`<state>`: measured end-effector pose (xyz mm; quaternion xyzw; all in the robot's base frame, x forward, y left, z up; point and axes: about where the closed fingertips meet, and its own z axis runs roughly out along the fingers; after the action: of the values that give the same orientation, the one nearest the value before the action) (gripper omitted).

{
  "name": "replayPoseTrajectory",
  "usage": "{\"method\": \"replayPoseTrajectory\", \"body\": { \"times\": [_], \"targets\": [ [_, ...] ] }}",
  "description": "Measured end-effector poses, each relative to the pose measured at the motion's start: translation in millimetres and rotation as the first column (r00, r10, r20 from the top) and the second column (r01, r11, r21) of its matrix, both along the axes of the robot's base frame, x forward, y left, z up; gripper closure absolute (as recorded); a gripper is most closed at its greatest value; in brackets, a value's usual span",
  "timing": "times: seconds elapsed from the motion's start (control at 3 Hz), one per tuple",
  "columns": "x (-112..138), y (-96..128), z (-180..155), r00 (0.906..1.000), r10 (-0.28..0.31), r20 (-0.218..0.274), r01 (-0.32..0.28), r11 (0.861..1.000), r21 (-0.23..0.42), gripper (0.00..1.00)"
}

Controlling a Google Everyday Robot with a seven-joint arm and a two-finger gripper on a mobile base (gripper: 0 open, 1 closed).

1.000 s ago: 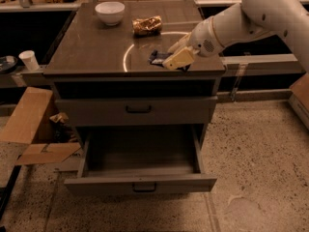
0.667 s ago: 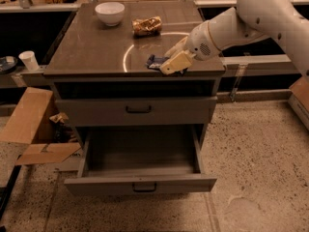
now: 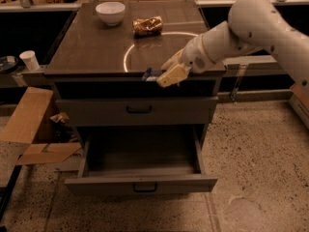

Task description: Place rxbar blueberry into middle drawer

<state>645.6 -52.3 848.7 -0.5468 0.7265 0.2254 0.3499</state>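
My gripper (image 3: pixel 166 75) hangs at the front edge of the counter top (image 3: pixel 96 52), shut on the rxbar blueberry (image 3: pixel 150 74), whose dark blue end sticks out to the left of the pale fingers. The bar is held in the air just past the counter's edge, above the cabinet front. The middle drawer (image 3: pixel 141 182) is the lowest one and stands pulled open below, with an empty grey inside and a dark bar handle on its front. The grey drawer (image 3: pixel 139 110) above it is closed.
A white bowl (image 3: pixel 110 12) and a crinkled golden-brown snack bag (image 3: pixel 147 25) sit at the back of the counter. A white cup (image 3: pixel 30 60) stands on a ledge at the left. An open cardboard (image 3: pixel 34 129) box stands on the floor left of the cabinet.
My gripper has carried the bar from over the counter's front part toward the near edge and slightly left, so that it now hangs past the edge.
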Motion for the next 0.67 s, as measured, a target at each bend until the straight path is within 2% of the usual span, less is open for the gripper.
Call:
{"method": "replayPoseTrajectory", "body": {
  "times": [0.33, 0.67],
  "targets": [
    [-33, -4, -36, 0.9992, -0.039, -0.009, 0.039, 0.999, 0.008, 1.0],
    [-70, -8, -91, 0.9948, -0.064, -0.079, 0.064, 0.998, 0.0, 1.0]
  ]
}}
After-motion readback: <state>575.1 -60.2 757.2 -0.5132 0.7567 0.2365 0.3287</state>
